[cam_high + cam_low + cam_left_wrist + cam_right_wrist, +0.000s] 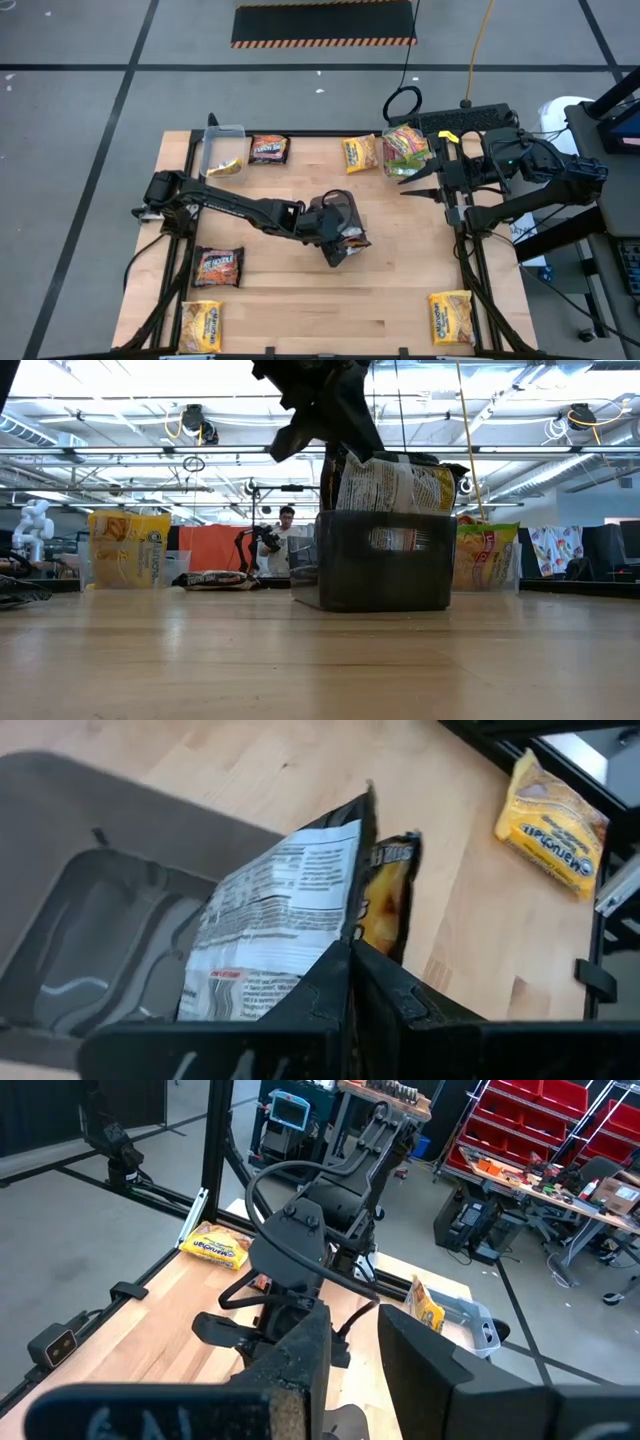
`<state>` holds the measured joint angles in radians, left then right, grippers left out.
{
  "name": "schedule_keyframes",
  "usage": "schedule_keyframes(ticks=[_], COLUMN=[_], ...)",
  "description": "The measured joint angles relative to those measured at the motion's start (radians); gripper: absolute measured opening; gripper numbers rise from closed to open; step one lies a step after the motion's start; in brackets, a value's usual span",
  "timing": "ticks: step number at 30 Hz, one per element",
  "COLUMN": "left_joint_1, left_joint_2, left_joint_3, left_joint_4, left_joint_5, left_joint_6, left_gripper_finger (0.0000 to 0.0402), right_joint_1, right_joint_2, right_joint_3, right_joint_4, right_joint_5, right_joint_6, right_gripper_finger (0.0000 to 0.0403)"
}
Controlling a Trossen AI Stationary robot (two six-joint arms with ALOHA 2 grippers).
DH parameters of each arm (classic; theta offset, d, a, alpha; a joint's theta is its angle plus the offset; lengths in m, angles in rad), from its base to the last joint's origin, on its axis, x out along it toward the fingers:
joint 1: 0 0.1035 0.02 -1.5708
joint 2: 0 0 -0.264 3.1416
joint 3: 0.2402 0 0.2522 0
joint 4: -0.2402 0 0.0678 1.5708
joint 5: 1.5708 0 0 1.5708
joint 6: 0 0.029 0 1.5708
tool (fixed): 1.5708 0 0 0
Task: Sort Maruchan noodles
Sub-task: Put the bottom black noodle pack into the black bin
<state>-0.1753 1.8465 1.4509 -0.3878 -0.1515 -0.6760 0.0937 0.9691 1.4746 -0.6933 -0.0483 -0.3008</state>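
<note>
Left gripper over dark grey tray mid-table, fingers nearly closed on top edge of dark packet standing upright in tray; whether pinched or just released, cannot tell. Second packet just behind it, also in tray. Other Maruchan noodles around: brown pack and yellow pack toward near-left corner, yellow one near-right, brown one beside clear tub. Right gripper far right, jaws apart, empty, beside tub of green-edged packs.
</note>
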Motion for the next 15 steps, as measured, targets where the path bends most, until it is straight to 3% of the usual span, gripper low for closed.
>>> schedule_keyframes(ticks=[9, 15], left_joint_1=[-0.001, 0.000], left_joint_2=[-0.059, -0.133], left_joint_3=[0.000, 0.000], left_joint_4=[0.057, -0.003], left_joint_5=[0.027, 0.021], left_joint_6=[0.115, 0.209], left_gripper_finger=[0.0021, 0.0021], right_joint_1=[0.000, 0.000], right_joint_2=[0.000, 0.000], right_joint_3=[0.000, 0.000], right_joint_4=[0.000, 0.000], right_joint_5=[0.000, 0.000], right_joint_6=[0.000, 0.000], right_gripper_finger=[0.0084, 0.0084])
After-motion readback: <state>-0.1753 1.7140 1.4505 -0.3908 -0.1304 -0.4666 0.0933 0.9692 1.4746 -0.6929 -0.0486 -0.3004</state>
